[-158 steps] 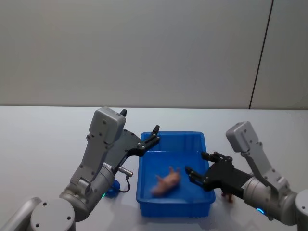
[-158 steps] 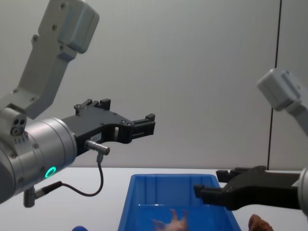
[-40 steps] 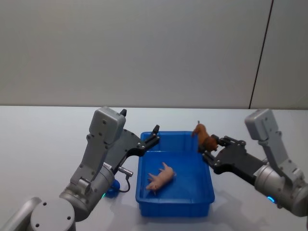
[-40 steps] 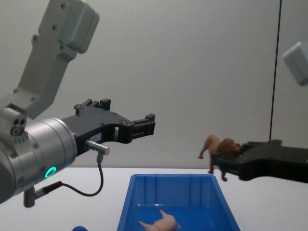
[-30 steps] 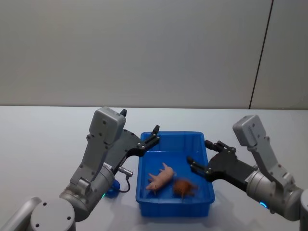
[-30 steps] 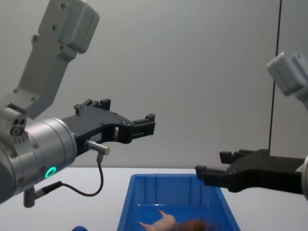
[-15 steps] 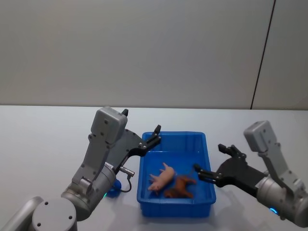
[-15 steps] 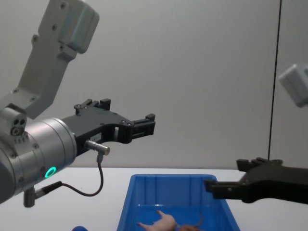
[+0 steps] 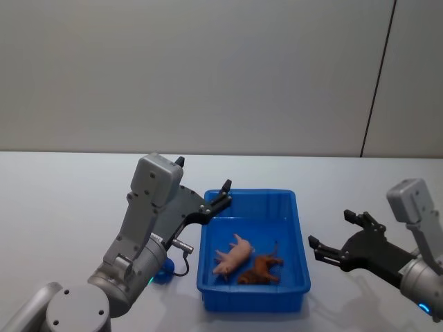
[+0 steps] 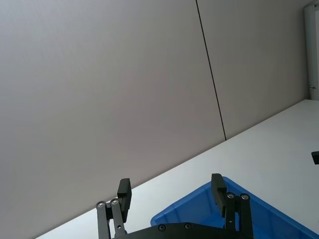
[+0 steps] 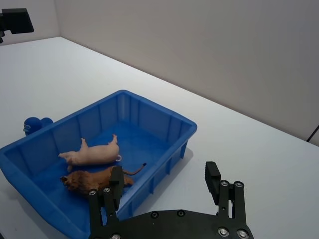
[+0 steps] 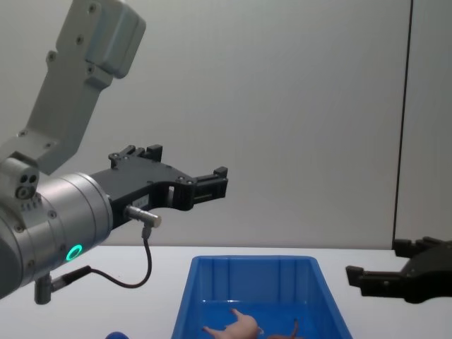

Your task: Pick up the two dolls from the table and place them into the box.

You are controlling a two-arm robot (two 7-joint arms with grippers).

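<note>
Alpha Bot 2 at the table: I have the pink doll (image 9: pixel 234 254) and the brown doll (image 9: pixel 259 270) lying side by side on the floor of the blue box (image 9: pixel 252 301), touching or nearly so, the brown one nearer the right wall. The right gripper (image 9: pixel 337 234) hangs over the table (image 9: pixel 62 207) to the right of the box, apart from its rim, fingers spread and holding nothing. The left gripper (image 9: pixel 223 194) hovers above the far left corner of the box, its fingers likewise apart and empty. A small rounded dark-blue toy (image 9: pixel 160 272) sits on the table just beside the left wall of the box, low under my left forearm. By my reading, two figures are in and the blue toy is not a piece to be delivered. Were the toy wanted in the box too, I would work the left arm alone. I would draw the gripper back off the box corner and bring it over the toy from above, fingers wide enough to span the rounded body. I would close low on it so it cannot squirt out sideways. The toy lies close to the box wall and to the loose cable (image 12: pixel 147 251) on that arm, so I would keep the descent straight and slow. The right arm is best kept out to the side.
</note>
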